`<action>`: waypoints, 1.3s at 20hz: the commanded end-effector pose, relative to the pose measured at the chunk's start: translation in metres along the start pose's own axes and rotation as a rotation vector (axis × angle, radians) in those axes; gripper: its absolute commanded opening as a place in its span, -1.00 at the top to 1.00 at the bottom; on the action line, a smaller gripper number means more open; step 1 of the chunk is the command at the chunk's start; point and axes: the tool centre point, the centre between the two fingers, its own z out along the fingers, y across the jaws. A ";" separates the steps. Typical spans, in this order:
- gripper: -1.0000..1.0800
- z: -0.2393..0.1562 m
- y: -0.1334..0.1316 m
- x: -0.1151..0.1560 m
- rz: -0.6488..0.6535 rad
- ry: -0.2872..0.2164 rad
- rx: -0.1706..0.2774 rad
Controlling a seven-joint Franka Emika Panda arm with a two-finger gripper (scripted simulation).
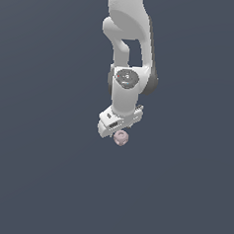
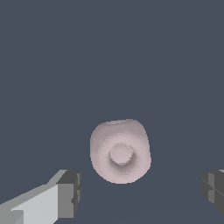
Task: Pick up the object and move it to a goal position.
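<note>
Here's the approach step: the gripper [image 2: 140,192] is poised right over the pale pink knobbly lump [image 2: 120,151], dimple facing the wrist camera. Its fingers [image 2: 70,194] are spread wide, one on each side of the lump, neither touching it. In the exterior view the lump [image 1: 120,137] sits just beneath the gripper [image 1: 119,125]. Next, I'd judge, comes a squeeze, then a lift toward the goal, which isn't marked anywhere.

arm [image 1: 126,20] cropped above, tool [image 2: 140,194] fingertips cropped
</note>
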 end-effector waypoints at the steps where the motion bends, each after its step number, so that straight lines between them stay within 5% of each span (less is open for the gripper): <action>1: -0.92 0.006 -0.004 0.001 -0.050 0.003 0.002; 26: -0.92 0.061 -0.012 0.001 -0.131 0.008 0.006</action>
